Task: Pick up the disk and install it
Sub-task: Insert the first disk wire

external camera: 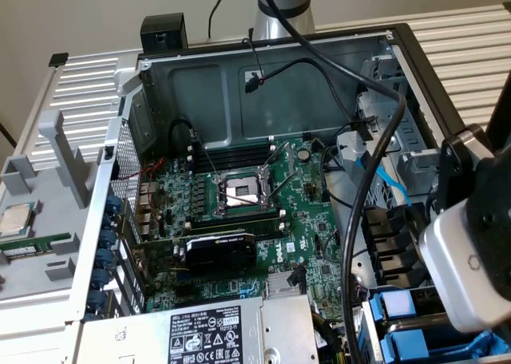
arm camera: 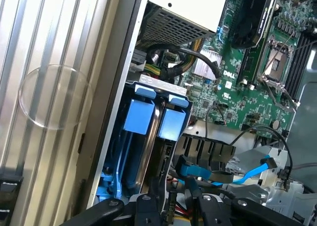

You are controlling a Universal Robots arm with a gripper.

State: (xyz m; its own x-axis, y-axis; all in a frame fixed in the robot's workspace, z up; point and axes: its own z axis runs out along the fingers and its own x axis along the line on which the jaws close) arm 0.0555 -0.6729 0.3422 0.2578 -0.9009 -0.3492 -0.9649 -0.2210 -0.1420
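Disk (arm camera: 137, 116), blue-framed: standing edge-on just beside motherboard (arm camera: 237, 92). End effector (arm camera: 171, 210): hovering near motherboard edge; spread or pinching, cannot tell.

Open computer case (external camera: 263, 69) on ribbed bench (external camera: 471, 53). Motherboard (external camera: 311, 220) on case floor; CPU socket (external camera: 243, 190) mid-board, black graphics card (external camera: 219, 252) just beside it. Labelled power-supply box (external camera: 215, 332) at case's front edge. Blue carriers (external camera: 399, 308) in case corner at exterior view's right, arm's wrist (external camera: 471, 260) over them. CPU chip (external camera: 17, 219) near bench's left edge.
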